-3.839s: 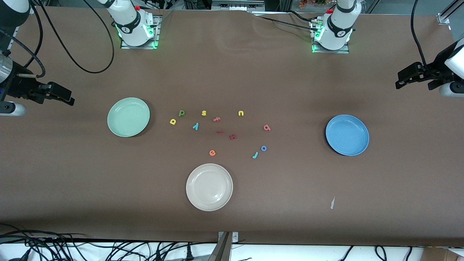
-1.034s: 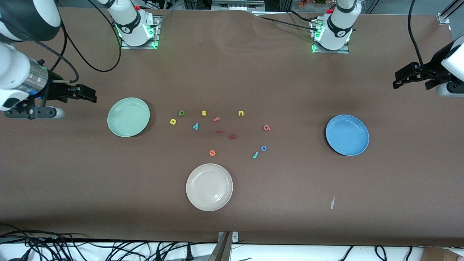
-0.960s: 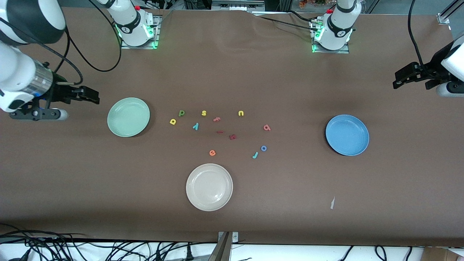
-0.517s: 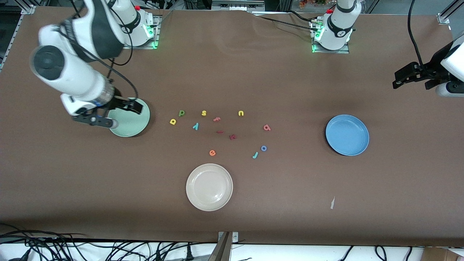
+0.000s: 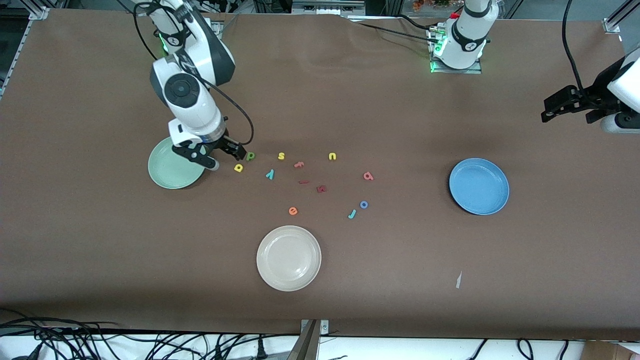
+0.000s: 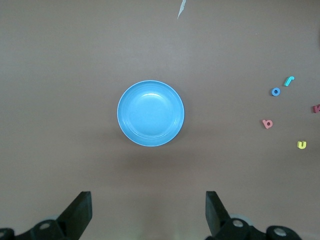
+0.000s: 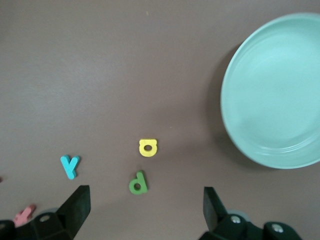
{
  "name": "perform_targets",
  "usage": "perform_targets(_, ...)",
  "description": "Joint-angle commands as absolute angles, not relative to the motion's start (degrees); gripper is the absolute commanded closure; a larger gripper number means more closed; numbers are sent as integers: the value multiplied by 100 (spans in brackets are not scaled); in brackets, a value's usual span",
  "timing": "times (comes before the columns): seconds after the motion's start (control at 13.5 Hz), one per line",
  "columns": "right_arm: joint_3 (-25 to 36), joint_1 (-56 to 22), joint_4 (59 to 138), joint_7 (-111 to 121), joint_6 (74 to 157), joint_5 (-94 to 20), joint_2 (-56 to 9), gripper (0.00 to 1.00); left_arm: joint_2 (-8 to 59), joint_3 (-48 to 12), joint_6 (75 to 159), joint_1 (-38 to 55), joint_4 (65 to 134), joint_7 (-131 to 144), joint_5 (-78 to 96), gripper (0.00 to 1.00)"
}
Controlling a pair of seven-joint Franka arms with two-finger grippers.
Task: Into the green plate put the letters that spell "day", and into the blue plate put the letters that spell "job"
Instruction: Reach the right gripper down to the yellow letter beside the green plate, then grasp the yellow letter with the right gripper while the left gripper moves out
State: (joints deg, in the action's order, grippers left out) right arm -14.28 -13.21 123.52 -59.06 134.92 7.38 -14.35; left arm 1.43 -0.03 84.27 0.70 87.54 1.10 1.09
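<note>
From the front, the right gripper (image 5: 235,151) has swung in from the table's end and now hangs with jaws wide and empty by the green "d" (image 5: 250,156), between the green plate (image 5: 170,175) and the letters. That means picking can start. The left gripper (image 5: 562,106) waits, released, near the blue plate (image 5: 479,186).

In the left wrist view, the blue plate (image 6: 150,113) is empty.

In the right wrist view, "d" (image 7: 138,183), "a" (image 7: 148,147) and "y" (image 7: 70,166) lie beside the empty green plate (image 7: 275,90).
</note>
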Motion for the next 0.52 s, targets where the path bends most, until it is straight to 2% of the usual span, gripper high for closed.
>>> perform_targets(0.0, -1415, -1327, 12322, -6563, 14008, 1080, -1888, 1, 220, 0, 8297, 88, 8578, 176, 290, 0)
perform_targets(0.44, -1380, -1327, 12331, -6847, 14571, 1169, -2521, 1, 220, 0, 8306, 97, 8561, 158, 281, 0)
